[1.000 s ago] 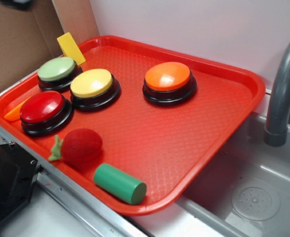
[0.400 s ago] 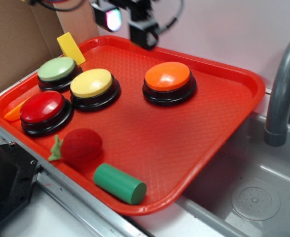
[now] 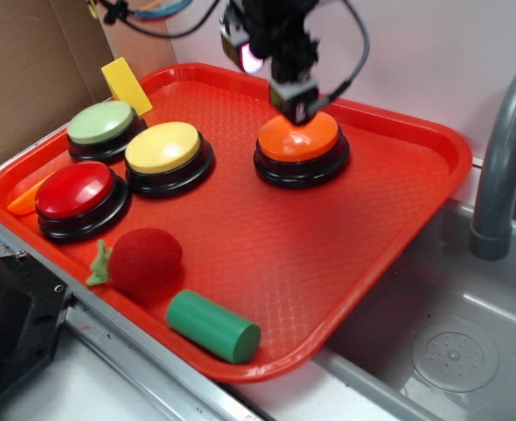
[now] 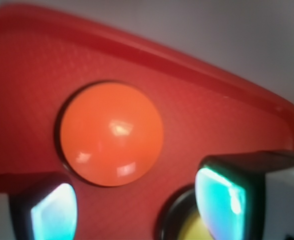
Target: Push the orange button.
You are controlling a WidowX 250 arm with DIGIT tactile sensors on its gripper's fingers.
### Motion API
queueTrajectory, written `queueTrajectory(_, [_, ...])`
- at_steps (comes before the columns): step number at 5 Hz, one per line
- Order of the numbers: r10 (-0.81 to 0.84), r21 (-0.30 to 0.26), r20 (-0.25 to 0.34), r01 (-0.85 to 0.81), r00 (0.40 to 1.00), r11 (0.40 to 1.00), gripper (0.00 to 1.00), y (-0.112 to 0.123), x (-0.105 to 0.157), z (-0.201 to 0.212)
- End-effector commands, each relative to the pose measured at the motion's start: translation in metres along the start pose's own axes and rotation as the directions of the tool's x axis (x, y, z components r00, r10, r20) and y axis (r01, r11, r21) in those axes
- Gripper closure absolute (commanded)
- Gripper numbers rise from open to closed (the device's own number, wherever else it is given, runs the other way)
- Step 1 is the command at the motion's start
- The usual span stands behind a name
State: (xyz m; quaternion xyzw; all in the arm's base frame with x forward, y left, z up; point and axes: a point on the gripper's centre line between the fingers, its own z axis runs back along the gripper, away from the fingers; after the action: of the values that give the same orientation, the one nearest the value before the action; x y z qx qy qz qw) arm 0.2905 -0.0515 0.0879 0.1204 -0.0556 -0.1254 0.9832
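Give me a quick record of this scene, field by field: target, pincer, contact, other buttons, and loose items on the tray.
target: orange button, far right part of the red tray
pincer: pincer over the target's far edge; open
contact: not touching the dome
other buttons: green button, yellow button, red button, clustered at left
loose items: felt strawberry, green cylinder, yellow block, orange wedge
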Motion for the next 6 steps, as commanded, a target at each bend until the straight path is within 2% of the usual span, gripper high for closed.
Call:
queueTrajectory(1, [0.016, -0.107, 0.060, -0.009, 0.998, 0.994, 0.00, 0.008, 0.006, -0.014])
queueTrajectory(2, [0.027, -0.168, 0.063, -0.016, 0.998, 0.986, 0.00, 0.011, 0.012, -0.031])
queueTrajectory(3, [0.014, -0.195, 0.011, -0.012, 1.000, 0.981, 0.00, 0.003, 0.016, -0.049])
queueTrajectory(4, [-0.004, -0.224, -0.012, 0.002, 1.000, 0.975, 0.00, -0.004, 0.021, -0.057])
queueTrajectory(5, [-0.010, -0.281, -0.052, -0.005, 0.999, 0.960, 0.00, -0.003, 0.012, -0.031])
queueTrajectory(6, [0.000, -0.298, -0.080, -0.024, 0.997, 0.954, 0.00, 0.004, 0.002, -0.002])
